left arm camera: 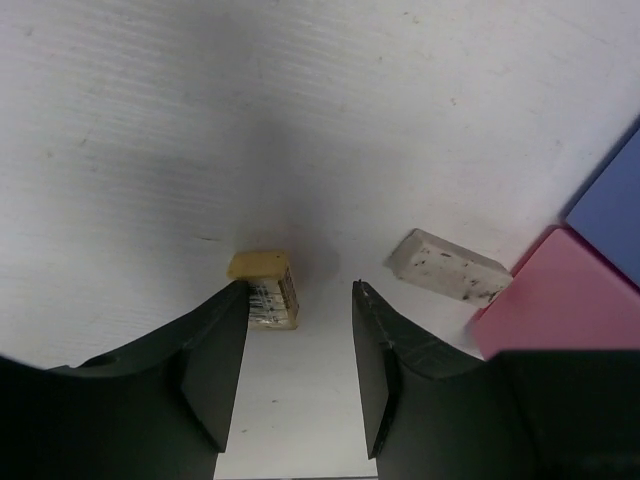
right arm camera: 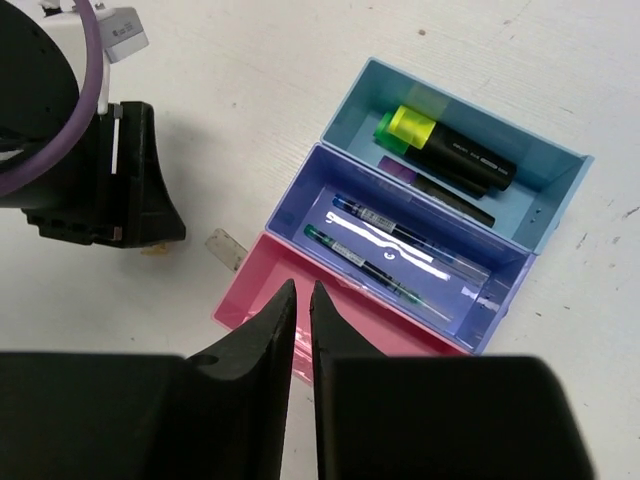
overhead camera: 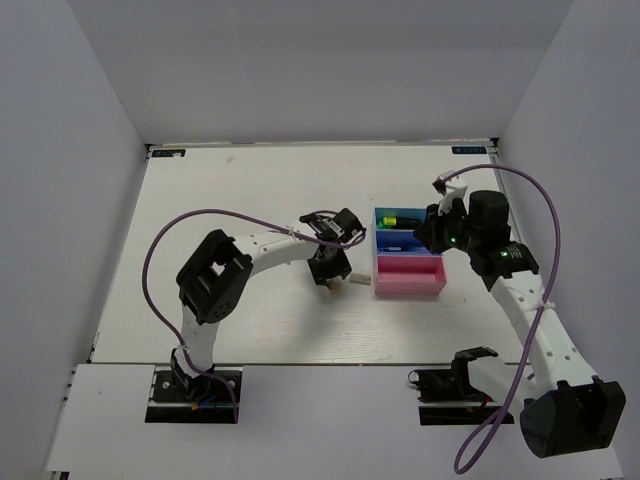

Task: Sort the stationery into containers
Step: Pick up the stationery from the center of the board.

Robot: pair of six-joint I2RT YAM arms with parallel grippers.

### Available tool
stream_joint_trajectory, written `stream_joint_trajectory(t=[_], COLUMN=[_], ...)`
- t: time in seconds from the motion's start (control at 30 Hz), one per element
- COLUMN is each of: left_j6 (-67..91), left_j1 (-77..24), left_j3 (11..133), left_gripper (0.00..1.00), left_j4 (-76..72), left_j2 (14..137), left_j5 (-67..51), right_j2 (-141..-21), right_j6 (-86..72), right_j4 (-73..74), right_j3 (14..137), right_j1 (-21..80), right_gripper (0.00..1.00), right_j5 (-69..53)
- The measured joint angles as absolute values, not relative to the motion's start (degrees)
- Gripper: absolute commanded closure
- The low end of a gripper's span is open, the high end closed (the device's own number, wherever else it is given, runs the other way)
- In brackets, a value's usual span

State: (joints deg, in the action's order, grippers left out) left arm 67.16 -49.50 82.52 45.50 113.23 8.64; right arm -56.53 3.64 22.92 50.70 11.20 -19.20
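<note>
The organiser (overhead camera: 409,277) stands right of centre. In the right wrist view its light blue bin (right arm camera: 545,205) holds the yellow (right arm camera: 415,125), green (right arm camera: 384,128) and partly hidden purple (right arm camera: 402,172) highlighters. The darker blue bin (right arm camera: 495,275) holds the blue pen (right arm camera: 385,226) and greenish pen (right arm camera: 360,258). The pink bin (right arm camera: 245,290) looks empty. My left gripper (left arm camera: 299,290) is open, low over the table, with a yellowish eraser (left arm camera: 268,285) at its left fingertip. A pale speckled eraser (left arm camera: 450,265) lies beside the pink bin. My right gripper (right arm camera: 303,290) is shut and empty above the darker blue bin.
White walls close in the table at the left (overhead camera: 90,200), back and right. The left arm's purple cable (overhead camera: 200,215) loops over the left half. Both arm bases sit at the near edge (overhead camera: 300,385). The left gripper (right arm camera: 110,185) is close to the organiser's left end.
</note>
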Motion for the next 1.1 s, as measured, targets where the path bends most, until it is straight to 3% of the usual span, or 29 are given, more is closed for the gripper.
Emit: stream_joint_trajectory(t=[0.7,0.8,0.9,0.93,0.97,1.0,1.1], left_j6=[66.89,66.85,66.67,66.59,66.41,66.26,64.64], left_j1=[-50.26,-50.28,-50.39,-50.43,-50.52,-50.54,-50.74], left_j3=[83.44,83.77,84.20,84.25,84.25,84.25,84.03], left_gripper=[0.45,0.56,0.74,0.81,1.00,1.00,1.00], left_j4=[50.96,51.33,51.90,51.99,51.99,51.99,51.77], left_j2=[116.09,116.40,116.77,116.77,116.77,116.75,116.38], left_j5=[10.31,10.35,10.37,10.31,10.39,10.41,10.52], right_j2=[-55.81,-55.81,-55.79,-55.75,-55.72,-55.68,-55.48], right_j6=[1.89,1.80,1.65,1.63,1.63,1.61,1.17], right_j4=[22.33,22.31,22.31,22.31,22.31,22.31,22.33], right_j3=[49.87,49.80,49.80,49.80,49.80,49.80,49.80], right_j1=[7.99,7.60,7.18,7.09,7.01,6.87,6.44], right_gripper=[0.85,0.85,0.85,0.85,0.85,0.83,0.52], right_j5=[-20.78,-21.15,-21.32,-21.39,-21.47,-21.65,-22.46])
